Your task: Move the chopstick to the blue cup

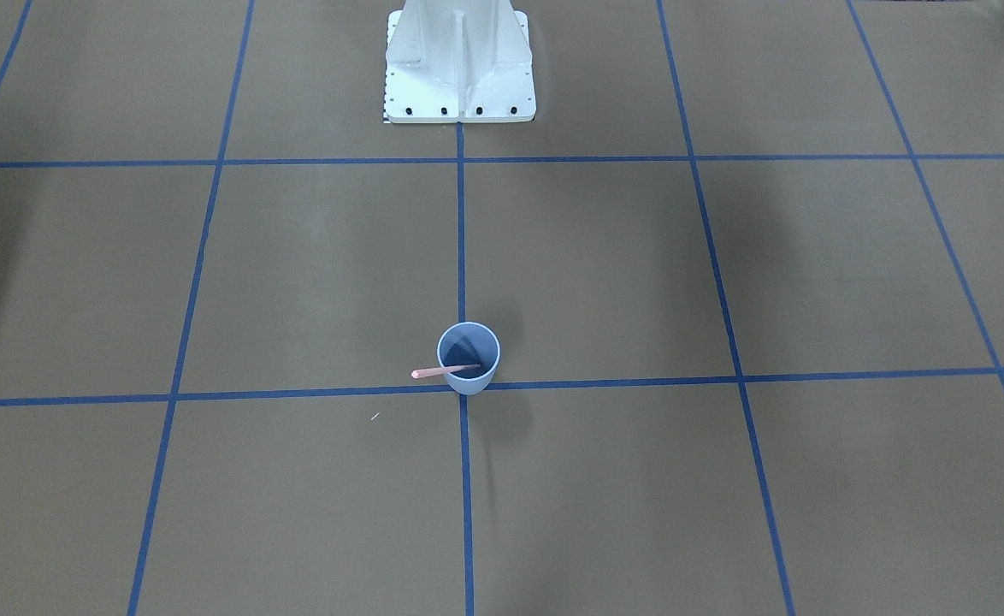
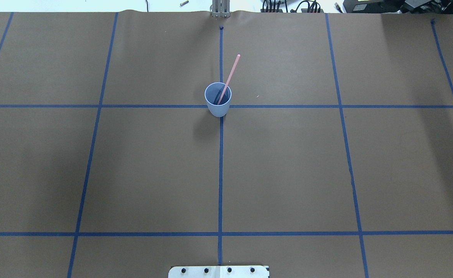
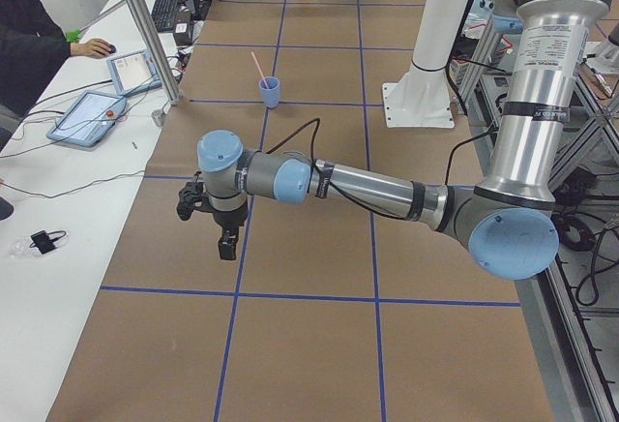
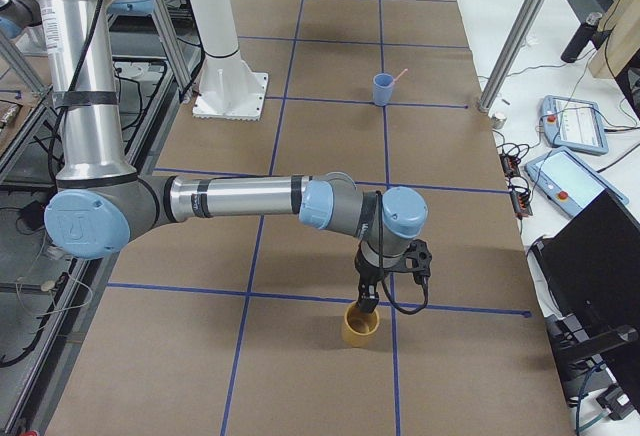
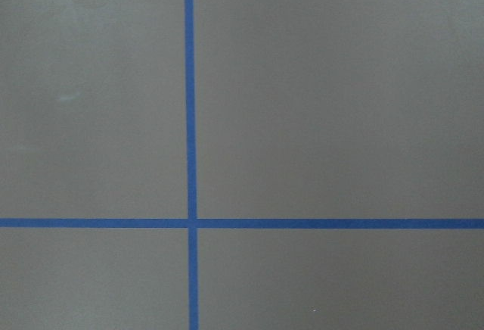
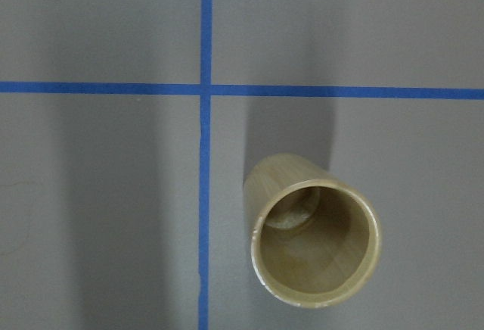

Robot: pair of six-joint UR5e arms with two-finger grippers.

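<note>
The blue cup (image 1: 469, 359) (image 2: 218, 99) stands upright where two blue tape lines cross, at mid-table. One pale pink chopstick (image 1: 442, 371) (image 2: 229, 77) stands in it, leaning on the rim with its top end sticking out. The cup also shows in the exterior left view (image 3: 270, 92) and the exterior right view (image 4: 383, 88). My left gripper (image 3: 224, 243) hangs over bare table far from the cup; I cannot tell whether it is open. My right gripper (image 4: 367, 301) hangs just above a tan bamboo cup (image 4: 360, 326); I cannot tell whether it is open.
The bamboo cup (image 6: 314, 243) is upright and empty, beside a tape crossing. The white robot base (image 1: 459, 68) stands at the near middle edge. A metal post (image 3: 145, 25), tablets (image 3: 87, 117) and an operator (image 3: 29, 35) are at the far side.
</note>
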